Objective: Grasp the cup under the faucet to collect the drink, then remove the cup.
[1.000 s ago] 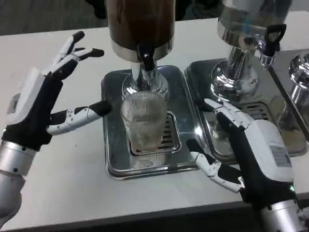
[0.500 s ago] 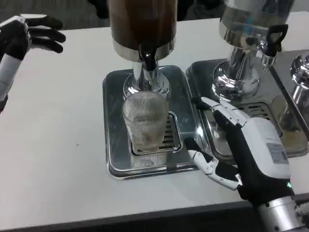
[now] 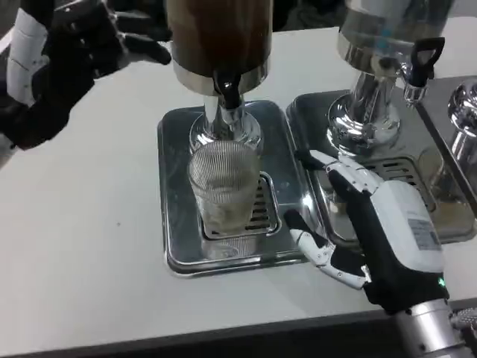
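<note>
Your left robot hand (image 3: 71, 56) has swung in toward the dark dispenser (image 3: 218, 37) (fingers loosely curled, empty); right robot hand (image 3: 373, 231) waits open beside the cup (image 3: 223, 190), ungrasped under the faucet (image 3: 227, 89). Next: grip it.

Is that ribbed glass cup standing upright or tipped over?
Upright. The cup stands on the drip tray, open rim up, directly beneath the black faucet.

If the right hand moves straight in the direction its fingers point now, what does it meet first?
Probably the ribbed cup on the drip tray: the right hand is open beside it, fingers aimed left toward it. Depth is unclear, so it might graze the tray's rim first.
</note>
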Robot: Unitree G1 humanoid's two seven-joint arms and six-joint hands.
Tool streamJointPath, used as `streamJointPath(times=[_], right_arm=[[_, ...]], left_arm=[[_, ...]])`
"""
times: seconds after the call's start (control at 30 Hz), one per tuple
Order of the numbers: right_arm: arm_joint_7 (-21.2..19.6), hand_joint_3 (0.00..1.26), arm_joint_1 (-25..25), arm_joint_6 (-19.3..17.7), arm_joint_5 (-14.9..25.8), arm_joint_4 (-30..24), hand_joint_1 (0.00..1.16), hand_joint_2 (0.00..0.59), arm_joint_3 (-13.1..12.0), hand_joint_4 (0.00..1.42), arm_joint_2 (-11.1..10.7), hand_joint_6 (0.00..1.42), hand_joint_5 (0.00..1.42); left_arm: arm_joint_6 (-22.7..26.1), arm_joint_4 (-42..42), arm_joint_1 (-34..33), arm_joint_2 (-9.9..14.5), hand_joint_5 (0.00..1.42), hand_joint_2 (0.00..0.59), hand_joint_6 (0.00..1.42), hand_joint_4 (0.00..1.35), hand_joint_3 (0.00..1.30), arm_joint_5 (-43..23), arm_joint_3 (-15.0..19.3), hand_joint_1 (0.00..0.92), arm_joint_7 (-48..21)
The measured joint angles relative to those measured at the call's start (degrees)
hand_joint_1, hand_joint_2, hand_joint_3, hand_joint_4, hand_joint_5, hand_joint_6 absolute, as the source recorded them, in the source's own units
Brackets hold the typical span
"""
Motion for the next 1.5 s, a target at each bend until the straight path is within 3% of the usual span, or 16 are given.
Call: streamJointPath(times=[0.2, 0.57, 0.97, 1.5], right_arm=[[-1.0, 0.25, -0.9, -0.5, 0.4, 1.6, 0.56, 0.387, 0.0, 0.27, 0.1, 0.22, 0.18], [-1.8, 0.25, -1.3, -0.9, 0.9, 2.8, 0.56, 0.394, 0.0, 0.27, 0.6, 0.22, 0.18], [-2.2, 0.25, -1.2, -1.3, 1.5, 2.8, 0.55, 0.393, 0.0, 0.27, 0.7, 0.22, 0.18], [-2.2, 0.25, -0.7, -1.5, 2.2, 2.8, 0.53, 0.399, -0.3, 0.27, 0.6, 0.22, 0.19]], left_arm=[[5.0, -0.7, -1.9, -0.8, 0.26, 0.115, 0.18, 0.19, 0.27, 0.0, 0.8, 0.0, -3.5], [6.6, -1.5, -3.3, -2.6, 0.14, 0.119, 0.07, 0.05, 0.19, 3.2, -0.5, 0.0, -5.6], [-0.5, -2.8, -3.0, -4.9, 0.03, 0.123, 0.0, 0.0, 0.07, 9.3, -1.4, 0.0, -5.2], [-6.3, -2.0, -0.5, -5.4, 0.0, 0.119, 0.0, 0.0, 0.03, 13.9, -4.1, 0.0, -5.0]])
